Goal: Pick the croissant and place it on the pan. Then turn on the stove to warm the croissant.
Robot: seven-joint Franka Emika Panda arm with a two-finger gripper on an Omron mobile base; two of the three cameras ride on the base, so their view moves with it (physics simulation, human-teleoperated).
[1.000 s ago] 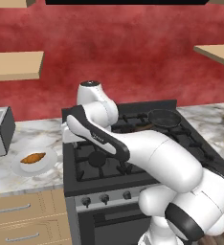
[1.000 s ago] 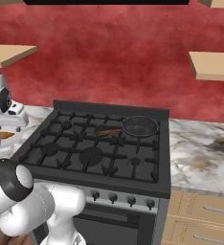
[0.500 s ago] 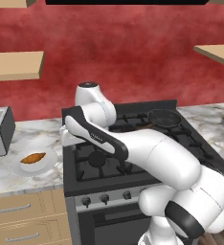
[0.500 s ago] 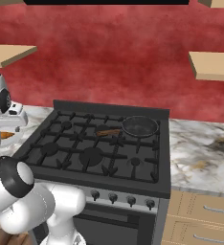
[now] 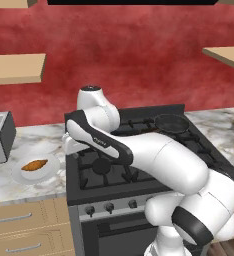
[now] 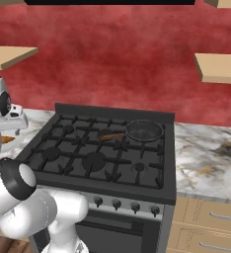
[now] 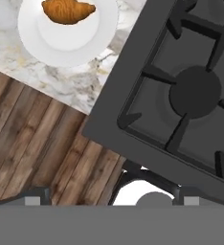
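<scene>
While the gripper (image 7: 112,200) hangs with fingers spread wide and empty, the croissant (image 7: 67,11) lies well apart from them on a plate (image 7: 51,48) beside the stove (image 7: 181,91).

Croissant (image 7: 67,11): orange-brown, ridged crust with a slight sheen. Plate (image 7: 97,40): smooth white, ceramic look, matt. Counter (image 5: 26,187): polished marble look, white with grey and gold veining. Stove (image 6: 105,155): matt black top, cast-iron-look grates, brushed silver metal front with dark knobs. Pan (image 6: 144,130): dark metal, faintly glossy inside; handle brown wood. Toaster (image 5: 0,137): silver metal, satin. Drawers (image 5: 24,227): light wood, metal handles. Floor (image 7: 42,148): brown wood planks, visible grain. Wall: rough mottled red.
</scene>
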